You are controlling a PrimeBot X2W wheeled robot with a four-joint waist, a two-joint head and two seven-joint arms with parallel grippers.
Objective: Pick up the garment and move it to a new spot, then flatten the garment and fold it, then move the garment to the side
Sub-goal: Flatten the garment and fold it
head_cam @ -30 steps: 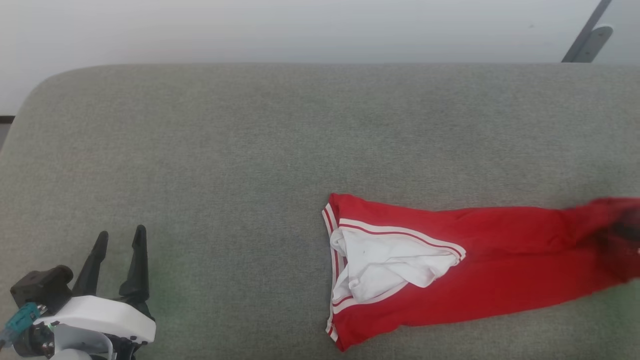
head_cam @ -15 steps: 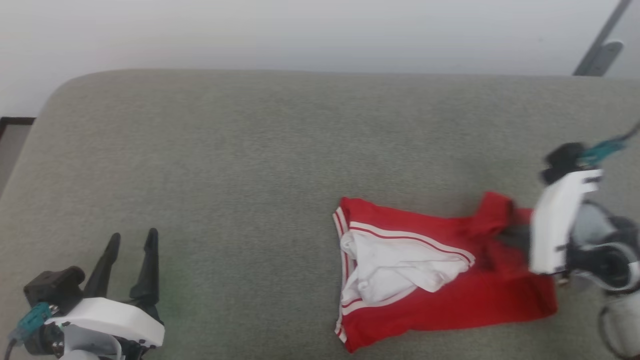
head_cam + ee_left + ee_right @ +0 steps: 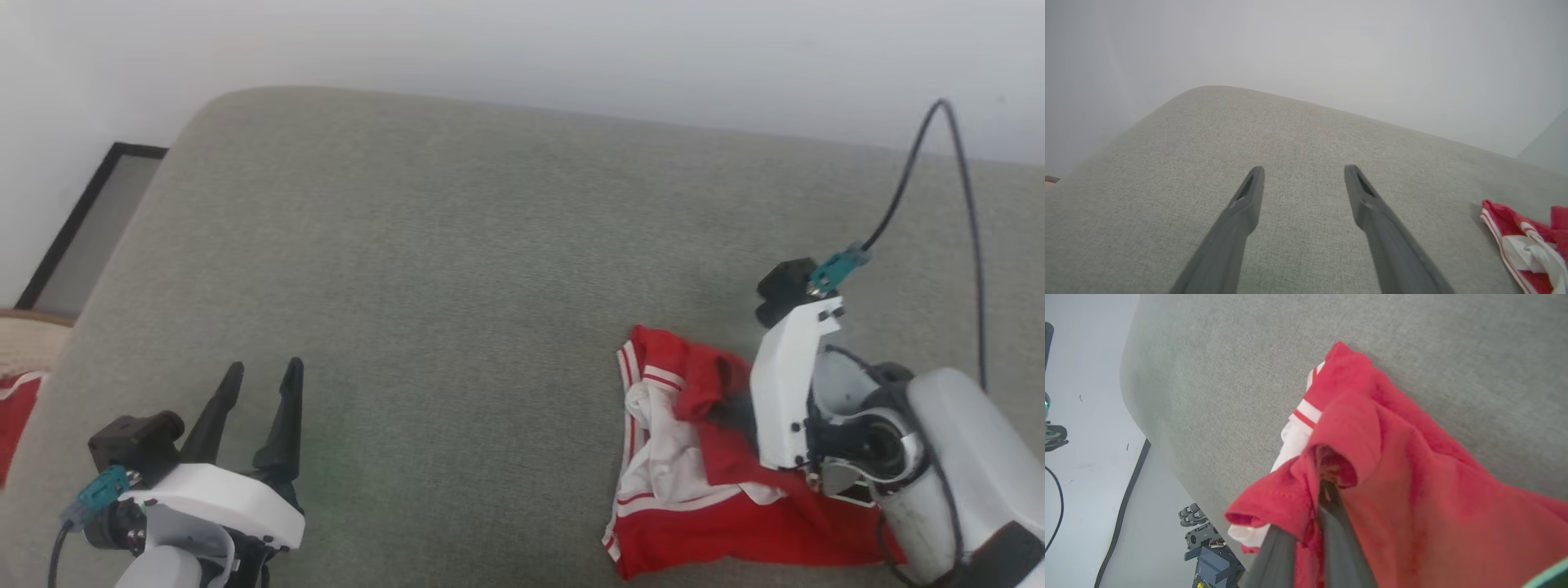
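R jaws clamped on garment (bunched on couch); L jaws apart.

red, white-striped garment; grey cushion

On cushion, garment at right; left hand well apart, left.
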